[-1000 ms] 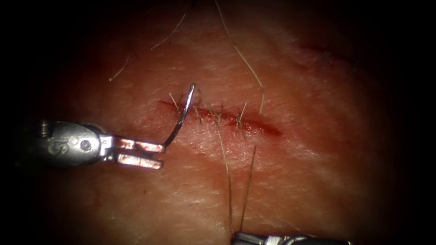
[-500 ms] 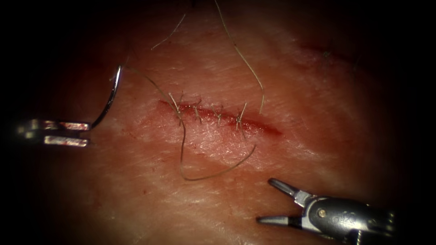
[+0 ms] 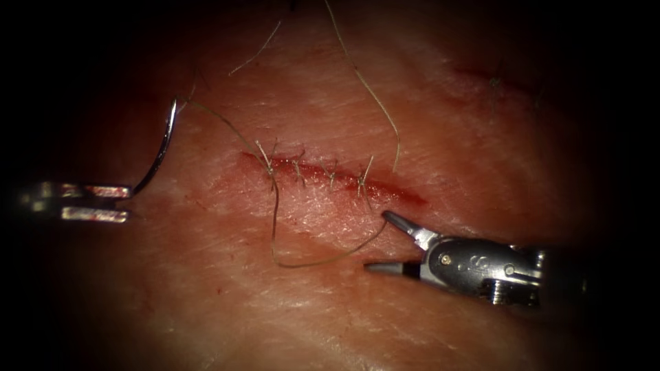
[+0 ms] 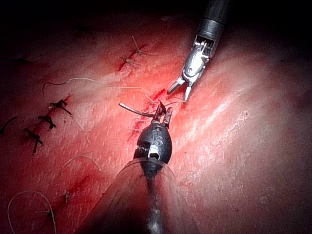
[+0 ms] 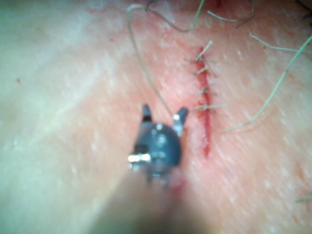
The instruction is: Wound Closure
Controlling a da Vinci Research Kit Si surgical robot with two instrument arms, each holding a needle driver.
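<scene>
End effector on my left arm held the needle near its sharp end, well to the left of the cut, clear of the tissue. The needle's curve rose from my jaws, its upper end carrying the thread. That thread ran across to the stitch at the left end of the cut, passed over the tissue there, then looped below the cut toward my right end effector. My right jaws stood wide apart and held nothing; the thread's free end lay between them, possibly touching the upper jaw, though I could not be sure.
</scene>
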